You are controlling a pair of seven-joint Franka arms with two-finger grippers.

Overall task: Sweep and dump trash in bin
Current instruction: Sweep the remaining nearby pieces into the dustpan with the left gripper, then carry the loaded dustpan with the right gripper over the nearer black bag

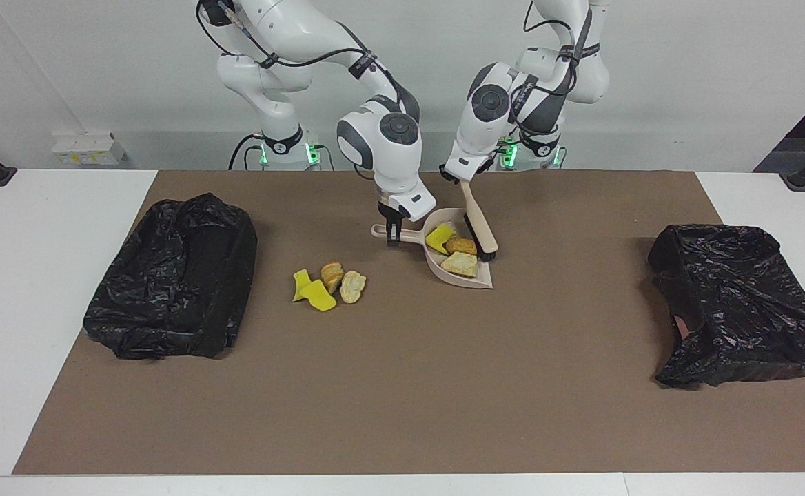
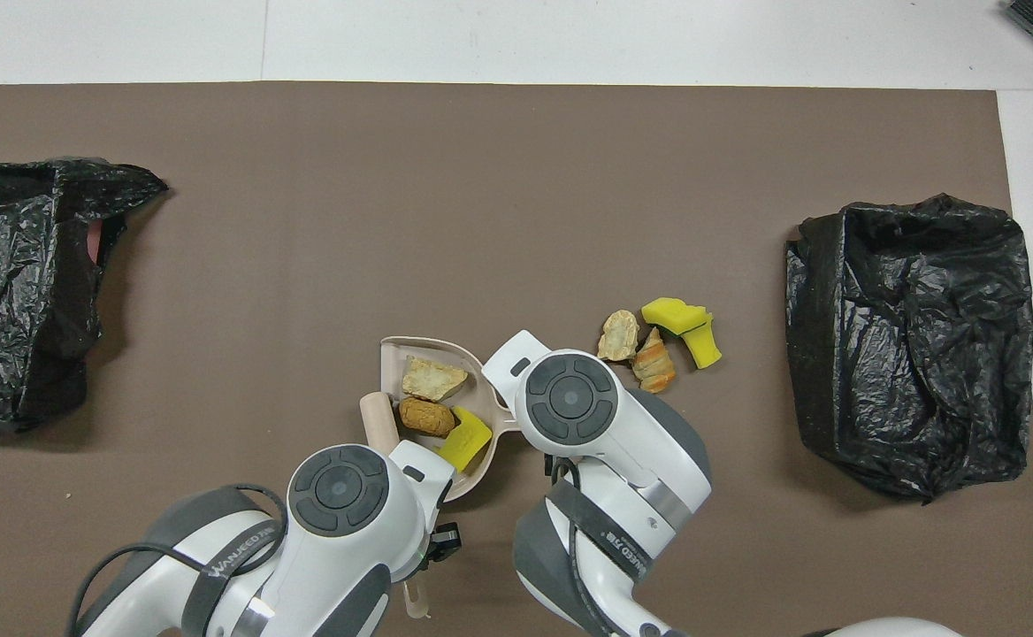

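Your left end effector is clamped on the brush at the dustpan's open edge, and your right end effector grips the dustpan handle; keep the pan flat on the worktop while the bristles press the three pieces of trash deep into it. Four more pieces lie nearby toward the right arm's end, near the black bin. "WANJEED" shows faintly on the left arm's band in the overhead view.

L claw & R claw both clamped, arms low, close together.
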